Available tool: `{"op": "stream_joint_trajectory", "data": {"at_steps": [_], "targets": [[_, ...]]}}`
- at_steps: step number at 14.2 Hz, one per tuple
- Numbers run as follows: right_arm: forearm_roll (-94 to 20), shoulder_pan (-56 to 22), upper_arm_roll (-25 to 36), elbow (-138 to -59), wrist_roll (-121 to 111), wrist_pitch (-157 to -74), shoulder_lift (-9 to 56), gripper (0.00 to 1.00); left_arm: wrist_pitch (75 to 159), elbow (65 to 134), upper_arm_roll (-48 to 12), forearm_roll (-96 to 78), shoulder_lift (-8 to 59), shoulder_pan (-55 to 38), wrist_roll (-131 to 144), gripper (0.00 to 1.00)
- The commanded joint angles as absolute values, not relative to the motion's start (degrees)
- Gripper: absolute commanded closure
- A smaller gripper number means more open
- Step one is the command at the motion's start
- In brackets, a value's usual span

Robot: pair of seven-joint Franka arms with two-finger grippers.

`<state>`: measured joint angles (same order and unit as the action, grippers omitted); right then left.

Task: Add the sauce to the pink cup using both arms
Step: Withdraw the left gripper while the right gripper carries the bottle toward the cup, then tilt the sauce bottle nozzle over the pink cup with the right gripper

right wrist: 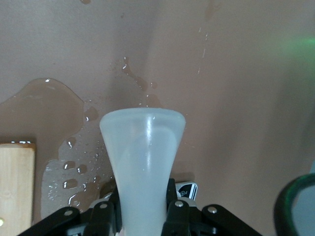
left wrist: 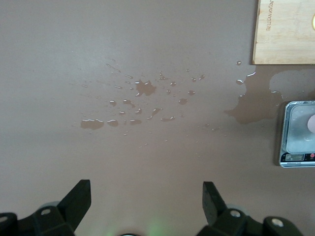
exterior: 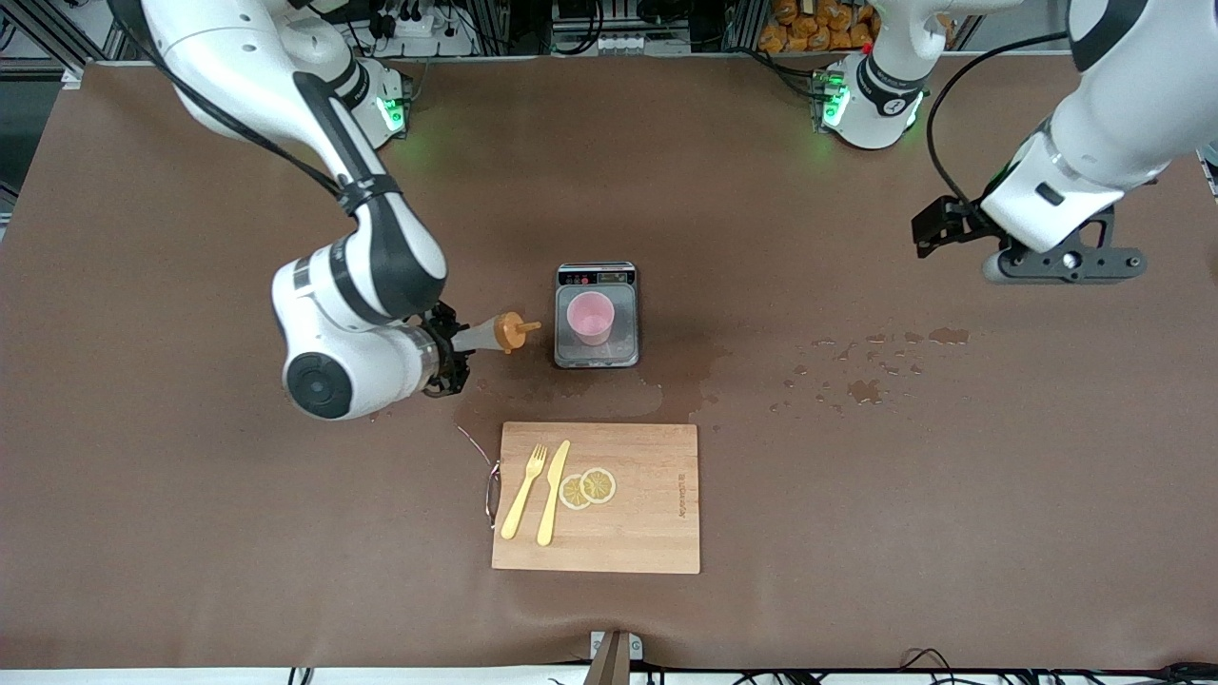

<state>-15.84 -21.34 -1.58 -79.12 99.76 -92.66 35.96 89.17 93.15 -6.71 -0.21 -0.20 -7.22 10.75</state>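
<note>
The front camera looks down from high across the bench (exterior: 190, 533); both wrist cameras look down close, sharing its wet patch (left wrist: 142, 88).

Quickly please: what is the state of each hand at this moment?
Left hand: open, holding nothing, waiting above the wet table.
Right hand: closed on the sauce bottle, tipped sideways with its nozzle toward the pink cup.

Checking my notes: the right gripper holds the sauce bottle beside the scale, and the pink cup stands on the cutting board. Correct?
Not quite. The right gripper does hold the sauce bottle beside the scale, but the front view shows the pink cup standing on the scale, not the cutting board.
</note>
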Motion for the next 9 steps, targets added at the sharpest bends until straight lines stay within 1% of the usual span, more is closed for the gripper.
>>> {"op": "stream_joint_trajectory", "data": {"at_steps": [1, 5, 8, 9], "targets": [[-12.1, -22.9, -1.1, -81.0, 103.5, -91.7, 33.9, 0.68, 87.6, 94.4, -4.3, -0.9, -2.8, -8.1, 6.9, 0.0], [-6.8, -27.6, -1.1, -80.9, 108.5, -91.9, 35.1, 0.68, 86.8, 93.7, -4.8, -0.8, -2.8, -8.2, 8.0, 0.0], [-4.0, -28.4, -1.1, -80.9, 110.4, -91.3, 35.1, 0.68, 86.7, 92.2, -4.6, -0.8, -4.3, -8.1, 7.9, 0.0], [-3.2, -28.7, -1.1, -80.7, 110.4, -90.4, 35.1, 0.67, 86.6, 90.7, -4.4, -0.8, -4.1, -8.1, 7.9, 0.0]]}}
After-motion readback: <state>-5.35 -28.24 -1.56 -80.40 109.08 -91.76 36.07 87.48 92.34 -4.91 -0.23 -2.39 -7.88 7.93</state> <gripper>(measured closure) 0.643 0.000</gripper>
